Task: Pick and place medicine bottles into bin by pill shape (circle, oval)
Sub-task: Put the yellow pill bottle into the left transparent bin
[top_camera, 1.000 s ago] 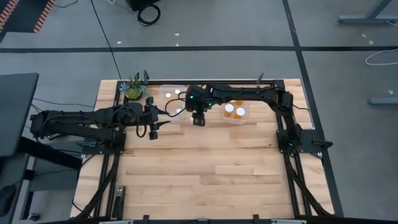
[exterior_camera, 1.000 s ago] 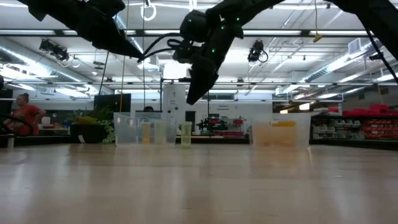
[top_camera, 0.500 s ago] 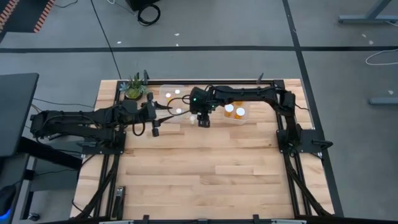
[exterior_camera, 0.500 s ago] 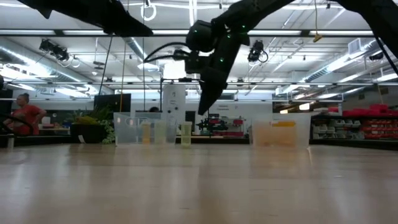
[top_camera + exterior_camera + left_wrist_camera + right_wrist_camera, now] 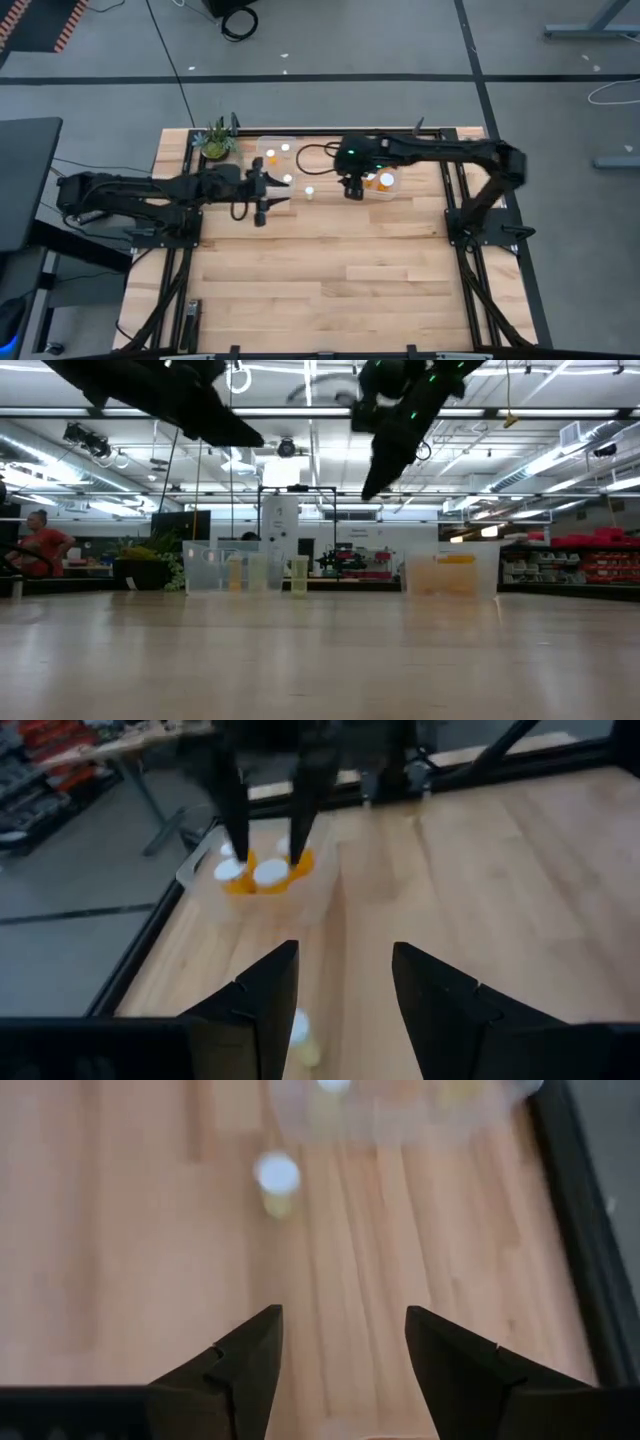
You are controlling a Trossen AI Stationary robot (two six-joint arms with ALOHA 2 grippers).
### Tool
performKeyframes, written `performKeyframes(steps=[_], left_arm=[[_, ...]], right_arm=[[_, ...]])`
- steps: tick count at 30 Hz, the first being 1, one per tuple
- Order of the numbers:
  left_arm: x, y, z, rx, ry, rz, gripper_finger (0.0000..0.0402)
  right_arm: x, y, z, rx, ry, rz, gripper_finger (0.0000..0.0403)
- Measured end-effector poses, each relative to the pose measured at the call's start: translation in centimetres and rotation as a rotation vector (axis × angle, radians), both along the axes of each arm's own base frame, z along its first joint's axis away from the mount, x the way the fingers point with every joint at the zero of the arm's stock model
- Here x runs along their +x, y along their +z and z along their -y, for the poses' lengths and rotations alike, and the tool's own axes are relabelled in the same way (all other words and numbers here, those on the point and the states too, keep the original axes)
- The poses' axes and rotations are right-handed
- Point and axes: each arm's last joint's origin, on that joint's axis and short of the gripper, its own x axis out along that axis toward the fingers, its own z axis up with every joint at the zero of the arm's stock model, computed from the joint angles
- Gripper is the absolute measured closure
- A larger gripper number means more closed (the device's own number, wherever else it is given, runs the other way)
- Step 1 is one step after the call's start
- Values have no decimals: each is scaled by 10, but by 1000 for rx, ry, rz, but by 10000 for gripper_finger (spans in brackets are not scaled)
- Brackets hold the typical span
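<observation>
Pale wooden planks formed the table [image 5: 330, 260], with two clear plastic bins along its far edge. One lone white-capped amber bottle [image 5: 309, 192] stood on the wood between them. The right bin [image 5: 392, 192] held four more capped bottles (others may hide under the arm). The left gripper [image 5: 274, 189] and right gripper [image 5: 352, 190] hovered with jaws apart, both empty.
</observation>
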Motion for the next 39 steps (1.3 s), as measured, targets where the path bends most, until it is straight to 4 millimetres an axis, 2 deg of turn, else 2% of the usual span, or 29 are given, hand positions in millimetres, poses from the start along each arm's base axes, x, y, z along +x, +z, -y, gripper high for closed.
performKeyframes(steps=[4,10,18,22,30,39], left_arm=[[17,-12,-5,18,52,-29,230],[44,-14,-25,0,121,-117,230],[83,-23,-48,-54,169,-333,228],[101,-29,-58,-82,156,-442,205],[129,-48,-77,-197,102,-616,142],[135,-76,-81,-221,98,-726,130]], right_arm=[[-29,26,-15,-45,13,120,183],[-74,56,-29,-92,11,254,183],[-127,68,-42,-157,-7,369,189],[-149,69,-49,-176,-19,436,190],[-175,57,-64,-164,13,491,190],[-177,49,-67,-166,18,476,190]])
